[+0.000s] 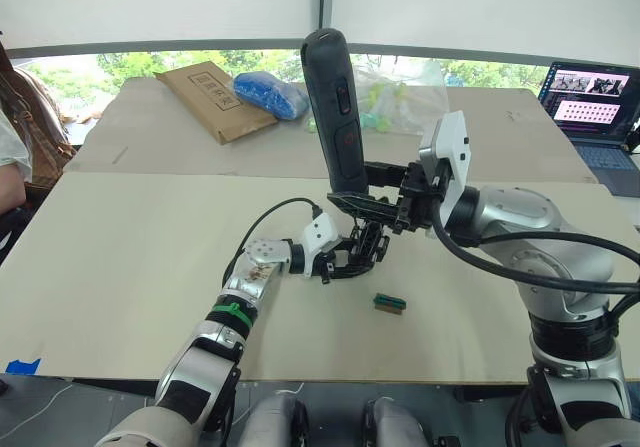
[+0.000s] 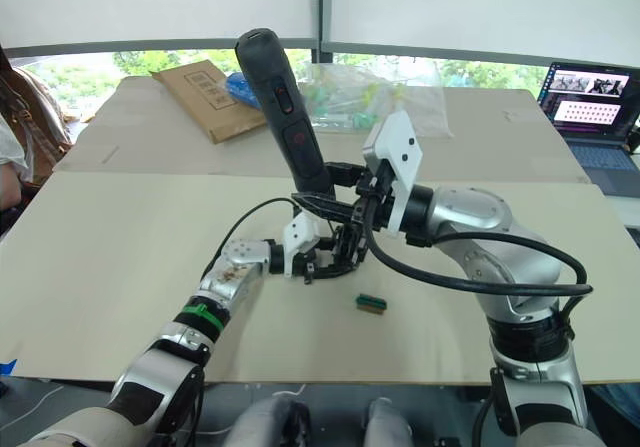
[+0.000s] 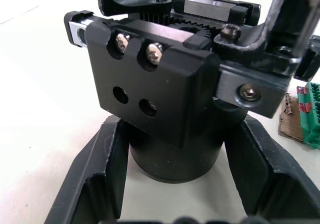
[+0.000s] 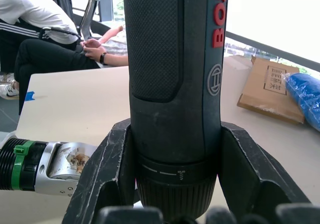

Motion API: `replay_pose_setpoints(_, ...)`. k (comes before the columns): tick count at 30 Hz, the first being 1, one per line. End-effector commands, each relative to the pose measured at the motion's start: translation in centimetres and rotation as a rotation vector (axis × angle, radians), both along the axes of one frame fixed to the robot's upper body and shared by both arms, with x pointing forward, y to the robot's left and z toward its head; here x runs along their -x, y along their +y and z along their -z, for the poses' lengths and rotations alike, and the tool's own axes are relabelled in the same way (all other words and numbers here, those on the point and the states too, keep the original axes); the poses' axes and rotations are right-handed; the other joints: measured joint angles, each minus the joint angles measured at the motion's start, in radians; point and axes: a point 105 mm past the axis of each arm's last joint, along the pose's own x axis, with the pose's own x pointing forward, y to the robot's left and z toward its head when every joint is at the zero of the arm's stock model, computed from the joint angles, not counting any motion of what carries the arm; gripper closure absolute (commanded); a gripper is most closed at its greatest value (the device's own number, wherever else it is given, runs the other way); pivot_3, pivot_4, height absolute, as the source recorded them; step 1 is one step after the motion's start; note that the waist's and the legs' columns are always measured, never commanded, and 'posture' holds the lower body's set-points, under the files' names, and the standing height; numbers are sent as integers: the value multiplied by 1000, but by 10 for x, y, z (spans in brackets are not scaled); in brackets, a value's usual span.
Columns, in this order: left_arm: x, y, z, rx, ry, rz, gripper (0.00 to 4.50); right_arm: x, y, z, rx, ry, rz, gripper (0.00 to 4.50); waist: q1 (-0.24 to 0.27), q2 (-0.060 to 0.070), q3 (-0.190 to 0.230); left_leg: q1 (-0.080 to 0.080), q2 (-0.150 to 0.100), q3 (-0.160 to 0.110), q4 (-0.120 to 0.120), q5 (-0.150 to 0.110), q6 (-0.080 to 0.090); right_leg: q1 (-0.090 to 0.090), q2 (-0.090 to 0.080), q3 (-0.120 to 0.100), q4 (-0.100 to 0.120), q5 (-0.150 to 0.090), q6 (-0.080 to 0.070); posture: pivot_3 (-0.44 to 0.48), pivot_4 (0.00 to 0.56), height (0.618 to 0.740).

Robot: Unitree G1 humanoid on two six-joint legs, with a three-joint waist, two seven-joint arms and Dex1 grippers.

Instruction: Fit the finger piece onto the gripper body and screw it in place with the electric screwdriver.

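cardboard box (image 1: 214,98), blue bag (image 1: 270,94), laptop (image 1: 592,107)

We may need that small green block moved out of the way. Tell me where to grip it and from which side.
Grip the green block across its narrow width, on its two long sides, coming straight down from above. It lies flat and low on the table, alone, a short way from the gripper body held by the left gripper, with clear space around it.

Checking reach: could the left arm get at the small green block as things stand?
Probably not now: the left tool is shut on the gripper body. The green block lies close by on bare table, unobstructed.
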Motion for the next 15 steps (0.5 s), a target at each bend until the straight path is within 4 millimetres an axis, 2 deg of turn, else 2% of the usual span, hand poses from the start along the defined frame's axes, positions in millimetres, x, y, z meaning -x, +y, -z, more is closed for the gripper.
replay_pose_setpoints(1, -2, -7, -14, 19, -45, 18, 2198, 9, 0, -17, -34, -99, -17, 2610, 0, 0, 0, 0, 0, 0, 0, 0, 0, 0, 0, 0, 0, 0, 0, 0, 150, 732)
replay_pose_setpoints(15, -2, -6, -14, 20, -46, 14, 2198, 9, 1, -12, -31, -86, -24, 2610, 0, 0, 0, 0, 0, 0, 0, 0, 0, 0, 0, 0, 0, 0, 0, 0, 150, 732)
